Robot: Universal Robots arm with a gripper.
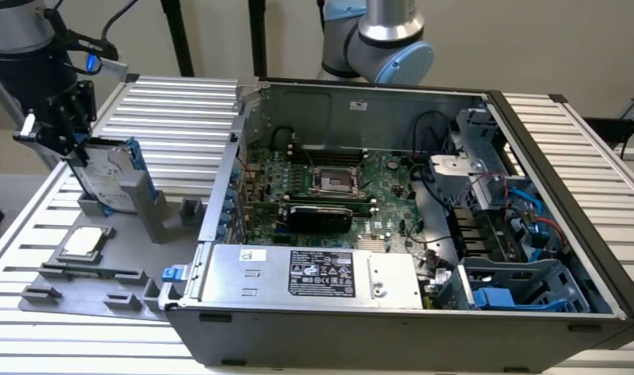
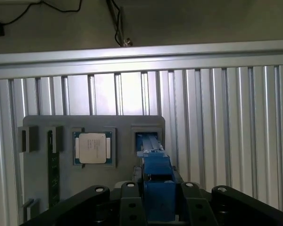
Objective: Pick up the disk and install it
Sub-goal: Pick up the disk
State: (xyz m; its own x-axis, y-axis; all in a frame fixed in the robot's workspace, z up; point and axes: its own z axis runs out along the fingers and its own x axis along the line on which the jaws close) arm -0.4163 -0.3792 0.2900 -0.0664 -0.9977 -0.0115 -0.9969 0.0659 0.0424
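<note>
Over the far end of the flat grey plastic fixture plate (image 1: 87, 291), which lies by the edge of the ribbed aluminium table (image 1: 181, 109) on the exterior view's left, the black two-fingered gripper (image 1: 75, 139) is clamped on the flat rectangular silver metal disk (image 1: 103, 176) with its white label and bright blue plastic rails. The disk stands on edge, leaning slightly, its long axis running from the jaws down toward the plate's upright grey slot (image 1: 150, 207). Its lower end sits in that slot.

In the wrist view the disk (image 2: 156, 172) shows edge-on, its blue rail squeezed between the fingers (image 2: 131, 207), with a small square silver chip (image 2: 93, 147) just beside the slot. The open dark-grey metal computer case (image 1: 379, 344) stands on the table toward the exterior view's right. Its blue plastic drive cage (image 1: 525, 285), in the case's near corner on that side, lies well apart from the disk, with the whole width of the case between them.
</note>
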